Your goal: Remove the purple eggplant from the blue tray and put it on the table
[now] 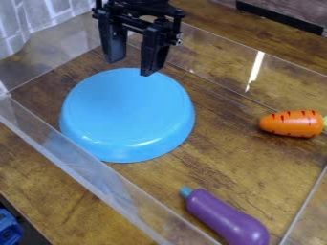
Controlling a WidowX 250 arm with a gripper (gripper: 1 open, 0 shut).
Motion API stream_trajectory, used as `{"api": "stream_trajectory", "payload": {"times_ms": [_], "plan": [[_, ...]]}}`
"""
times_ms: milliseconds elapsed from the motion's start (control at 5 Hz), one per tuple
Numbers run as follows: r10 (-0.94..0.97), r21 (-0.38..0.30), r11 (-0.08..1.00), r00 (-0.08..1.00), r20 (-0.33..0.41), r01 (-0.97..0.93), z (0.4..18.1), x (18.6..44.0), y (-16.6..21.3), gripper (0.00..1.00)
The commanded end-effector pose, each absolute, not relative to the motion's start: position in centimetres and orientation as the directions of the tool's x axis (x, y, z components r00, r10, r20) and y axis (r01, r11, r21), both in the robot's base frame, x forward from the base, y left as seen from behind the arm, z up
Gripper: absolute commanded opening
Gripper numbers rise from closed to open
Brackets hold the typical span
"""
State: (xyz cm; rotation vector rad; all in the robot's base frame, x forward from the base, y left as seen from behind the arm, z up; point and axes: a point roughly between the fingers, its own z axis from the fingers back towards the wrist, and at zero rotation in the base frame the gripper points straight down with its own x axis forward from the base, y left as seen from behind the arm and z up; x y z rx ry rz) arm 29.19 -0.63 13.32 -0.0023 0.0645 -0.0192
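Camera view shows us the eggplant (225, 218) already lying on the table (243, 96), well apart from the tray (128, 120), so we judge the gripper (138, 53), fingers spread and holding nothing, hangs over the tray's far rim because the job looks done.

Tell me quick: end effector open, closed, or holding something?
End effector: holding nothing, above the tray's far edge; open or closed cannot be told. Eggplant lies on the table.

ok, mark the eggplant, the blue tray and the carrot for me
purple eggplant (228, 220): camera view, middle of its purple body, on the table.
blue tray (121, 120): camera view, bare centre of the dish.
carrot (293, 123): camera view, middle of its orange body.
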Motion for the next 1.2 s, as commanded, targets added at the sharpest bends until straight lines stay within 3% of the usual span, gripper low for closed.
{"api": "stream_trajectory", "payload": {"times_ms": [0, 400, 600, 1000], "plan": [[-0.019, -0.003, 1.000, 0.997, -0.074, 0.019, 13.5, 29.2, -1.1, 1.00], [-0.183, -0.001, 0.983, 0.980, -0.080, 0.184, 11.1, 27.5, -2.4, 1.00], [-0.200, -0.001, 0.980, 0.976, -0.080, 0.201, 10.7, 27.5, -3.7, 1.00], [-0.464, 0.009, 0.885, 0.885, -0.043, 0.465, 10.1, 25.6, -8.9, 1.00]]}}
